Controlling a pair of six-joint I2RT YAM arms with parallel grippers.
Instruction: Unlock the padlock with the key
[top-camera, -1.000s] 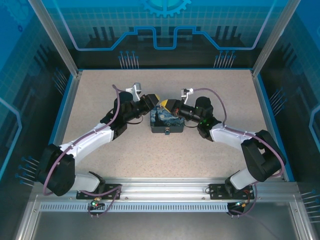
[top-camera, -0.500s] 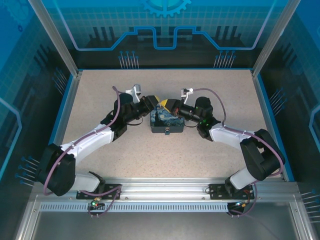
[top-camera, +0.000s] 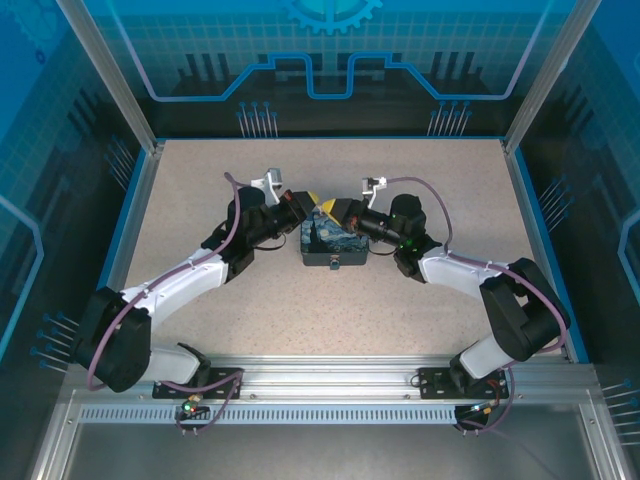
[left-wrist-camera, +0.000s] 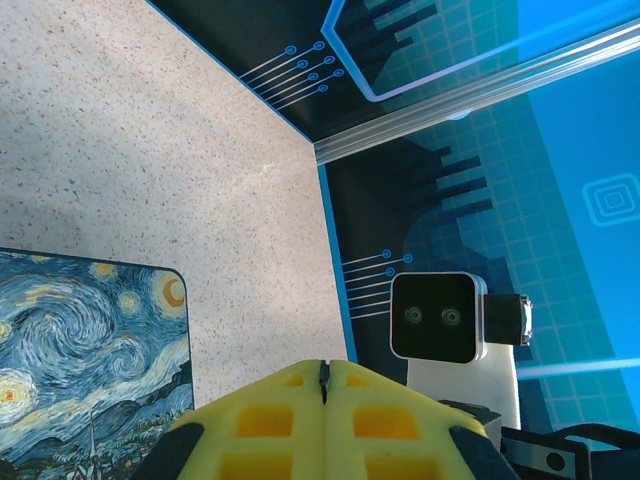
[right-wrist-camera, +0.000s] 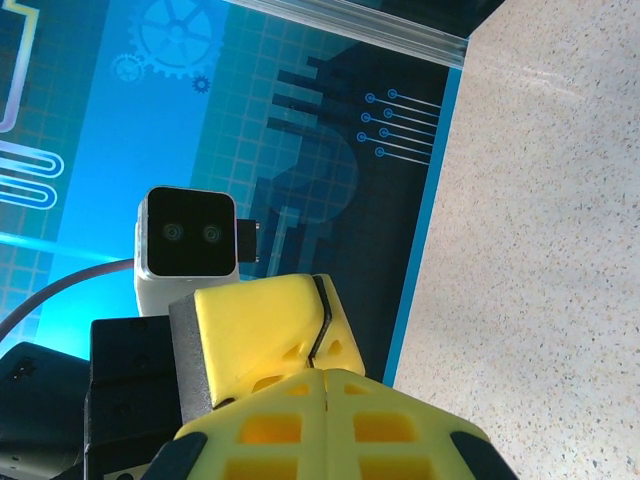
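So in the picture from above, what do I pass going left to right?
You pass the left arm → left gripper → right gripper → right arm. The box overlaps both grippers, so I skip it.

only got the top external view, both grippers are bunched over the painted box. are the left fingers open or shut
observer: shut. the left wrist view has the left gripper with its yellow fingers pressed flat together, a thin seam between.
operator: and the right
observer: shut too, the right gripper closes pad to pad in the right wrist view.
operator: how close are the two
observer: tip to tip in the right wrist view; whether they touch i cannot tell.
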